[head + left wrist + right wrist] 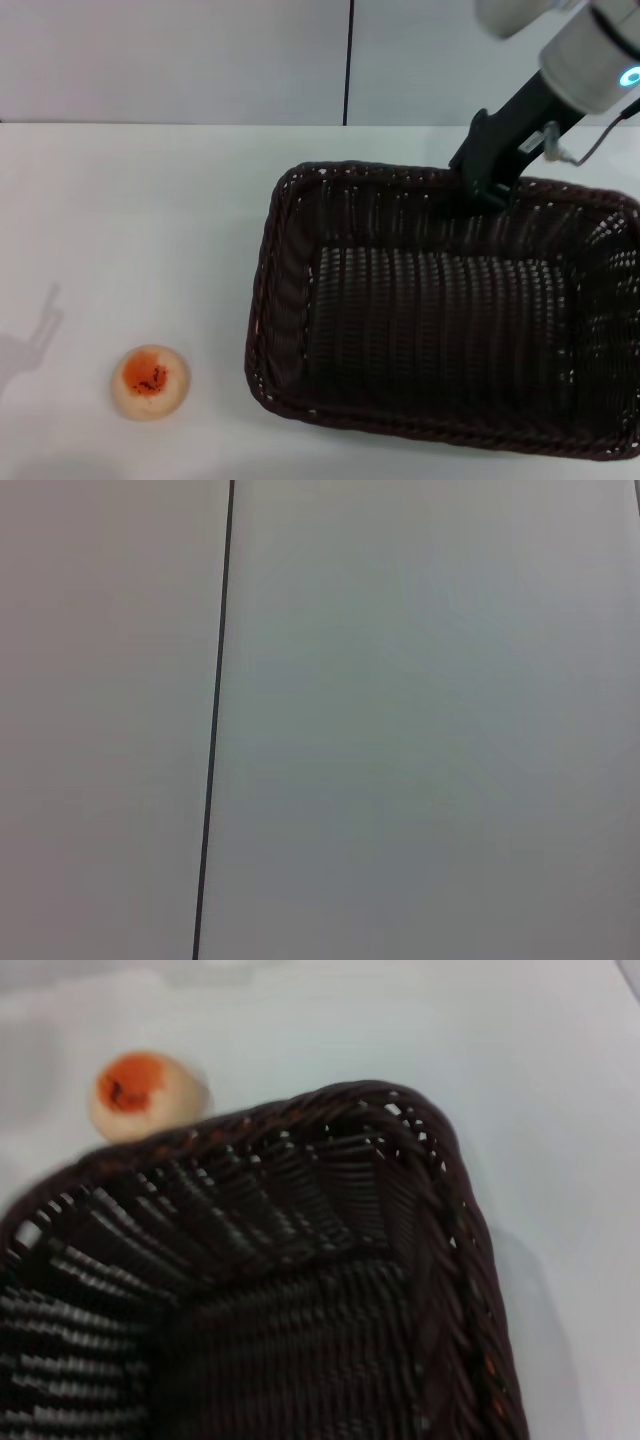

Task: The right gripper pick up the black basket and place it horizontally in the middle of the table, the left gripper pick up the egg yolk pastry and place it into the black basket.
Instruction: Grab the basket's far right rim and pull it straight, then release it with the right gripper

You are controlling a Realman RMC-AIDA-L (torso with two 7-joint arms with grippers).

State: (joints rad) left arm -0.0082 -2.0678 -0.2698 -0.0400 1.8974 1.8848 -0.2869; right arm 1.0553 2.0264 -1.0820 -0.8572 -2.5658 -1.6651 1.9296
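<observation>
- Left gripper was out of sight; its wrist camera caught only blank wall with a dark seam, so its state could not be told.
- Pastry sat alone on the table, left of the basket and well apart from it.
- Basket lay lengthwise, right of centre, empty.
- Right gripper sat at the far rim, seemingly clamped on it.
- Risk, as judged: one-edge grip could let the basket tilt or slip when moved; a swing leftward might knock the pastry.
- No brands, labels or writing were readable.
</observation>
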